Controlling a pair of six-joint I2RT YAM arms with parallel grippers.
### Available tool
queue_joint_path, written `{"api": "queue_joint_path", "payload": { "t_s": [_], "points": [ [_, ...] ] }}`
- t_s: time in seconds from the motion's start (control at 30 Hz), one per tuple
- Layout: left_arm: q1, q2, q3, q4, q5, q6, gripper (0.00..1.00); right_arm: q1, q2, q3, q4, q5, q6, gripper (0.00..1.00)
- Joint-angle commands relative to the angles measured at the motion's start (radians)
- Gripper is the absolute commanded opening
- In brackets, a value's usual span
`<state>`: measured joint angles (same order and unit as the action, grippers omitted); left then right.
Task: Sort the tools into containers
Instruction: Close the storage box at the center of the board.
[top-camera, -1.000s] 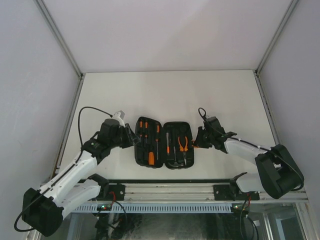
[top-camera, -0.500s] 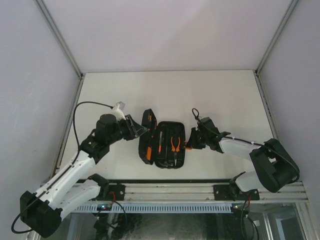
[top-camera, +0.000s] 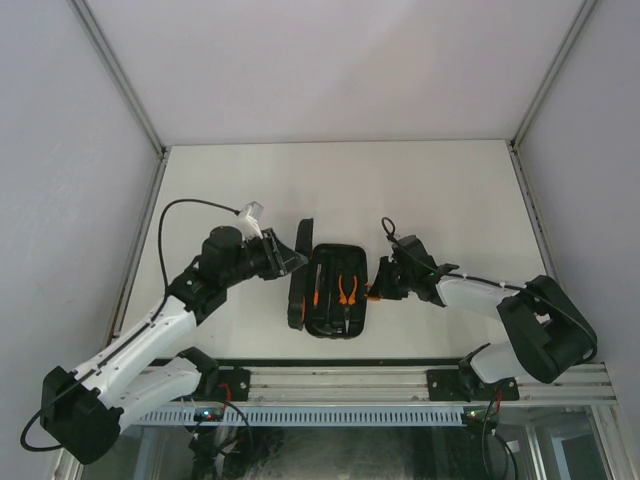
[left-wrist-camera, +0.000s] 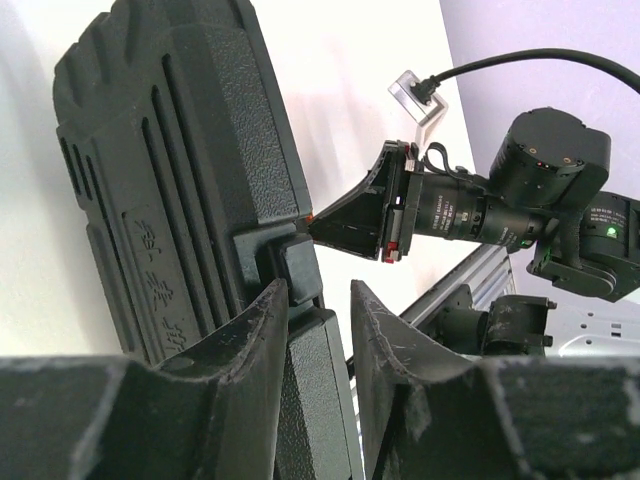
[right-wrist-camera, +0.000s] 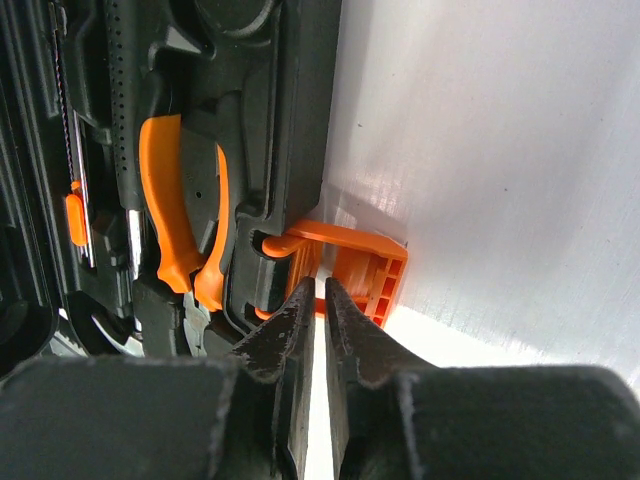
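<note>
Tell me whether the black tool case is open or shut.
Partly open: the tool case has its left half standing about upright, the right half lying flat, orange pliers showing.

White-shelled left arm (top-camera: 150, 335) and right arm (top-camera: 480, 292), black joints, thin black cables looping off wrists, scuffed dark-grey left hand (left-wrist-camera: 318, 290)

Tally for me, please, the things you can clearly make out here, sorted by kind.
robot arms: 2, the left arm and the right arm
tool case: 1
orange-handled pliers: 1
orange latch: 1
Total: 5
The other tools inside the case are too hidden to count.
</note>
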<state>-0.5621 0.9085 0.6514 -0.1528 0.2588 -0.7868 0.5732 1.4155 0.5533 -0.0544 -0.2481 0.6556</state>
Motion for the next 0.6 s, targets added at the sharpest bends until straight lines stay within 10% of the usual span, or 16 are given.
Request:
{"api": "queue_joint_path", "payload": {
  "t_s": [0.0,0.57],
  "points": [
    [-0.026,0.026,0.026,-0.042,0.021,-0.011,0.36,0.028,0.008,0.014,-0.022,-0.037,0.024,0.09],
    [-0.079,0.126,0.06,0.022,0.019,-0.022,0.36,0.031,-0.032,0.012,-0.053,-0.001,0.034,0.09]
  ]
}}
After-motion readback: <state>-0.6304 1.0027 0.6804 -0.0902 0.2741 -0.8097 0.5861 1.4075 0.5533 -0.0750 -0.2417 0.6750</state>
